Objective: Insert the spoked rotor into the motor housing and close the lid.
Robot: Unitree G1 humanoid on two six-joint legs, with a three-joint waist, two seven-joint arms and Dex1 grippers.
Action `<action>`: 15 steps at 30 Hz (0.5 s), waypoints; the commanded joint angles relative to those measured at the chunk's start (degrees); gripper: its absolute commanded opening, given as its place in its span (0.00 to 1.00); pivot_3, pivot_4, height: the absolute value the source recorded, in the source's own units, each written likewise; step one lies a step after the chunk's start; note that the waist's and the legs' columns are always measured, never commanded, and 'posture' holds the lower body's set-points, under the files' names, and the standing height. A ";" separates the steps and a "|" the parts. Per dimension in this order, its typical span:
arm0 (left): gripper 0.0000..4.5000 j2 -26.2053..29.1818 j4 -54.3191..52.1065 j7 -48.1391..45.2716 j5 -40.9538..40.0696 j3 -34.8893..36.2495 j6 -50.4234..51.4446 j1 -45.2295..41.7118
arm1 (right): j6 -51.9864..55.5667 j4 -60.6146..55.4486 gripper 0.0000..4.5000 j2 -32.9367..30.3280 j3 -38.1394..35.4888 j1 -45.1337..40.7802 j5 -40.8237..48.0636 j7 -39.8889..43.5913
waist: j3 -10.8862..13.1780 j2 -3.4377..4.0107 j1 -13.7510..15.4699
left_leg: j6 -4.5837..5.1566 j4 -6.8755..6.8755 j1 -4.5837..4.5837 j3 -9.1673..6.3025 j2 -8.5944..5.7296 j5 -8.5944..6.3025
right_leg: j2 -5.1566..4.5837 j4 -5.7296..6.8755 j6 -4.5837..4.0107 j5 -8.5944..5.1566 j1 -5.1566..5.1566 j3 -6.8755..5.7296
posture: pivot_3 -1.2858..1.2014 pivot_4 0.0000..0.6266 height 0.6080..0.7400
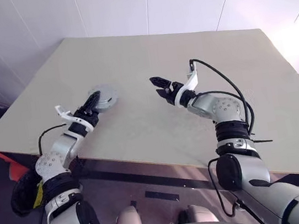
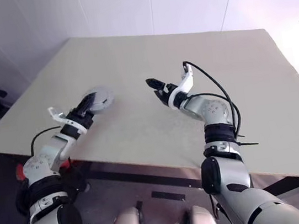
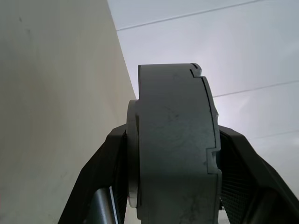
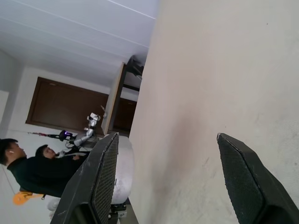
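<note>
- The table (image 1: 140, 124) is my landmark: a broad pale top, bare except for what the robot holds above it.
- Nearest the front edge of the table, on the robot's left side, the left gripper (image 1: 93, 101) reaches in roughly level, well above the surface. Its black fingers (image 3: 105, 158) are clamped across a thick grey round assembly (image 3: 175, 149), one on each flat face, so the piece lies flat between them.
- From the wrist camera that piece looks like two grey shells joined along a stepped seam. I judge it to be the motor housing with the lid already on it, which would put the spoked rotor inside, though no spokes or windings can be seen to confirm that.
- Gripping it by its flat faces probably keeps the two halves pressed together while it is carried.
- From overhead, the piece hangs over the left part of the table, well above the top, not resting on it.
- Further in, toward the middle of the table, the right gripper (image 1: 157, 86) points across at the left one with its jaws spread wide and nothing between them, well apart from the grey piece. I take that as a helper hand let go.
- Beyond the left side of the table, two people sit in the background of the room.
</note>
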 commanded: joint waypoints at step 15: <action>0.52 1.62 4.59 7.17 5.07 3.97 -12.40 -3.04 | -0.01 -1.15 0.85 -0.60 0.23 -0.21 -0.29 1.51 | 0.00 -0.24 0.00 | 0.00 0.09 0.02 -0.02 0.01 0.00 | 0.00 0.00 0.05 0.03 0.07 0.00 | 0.52 0.00 1.00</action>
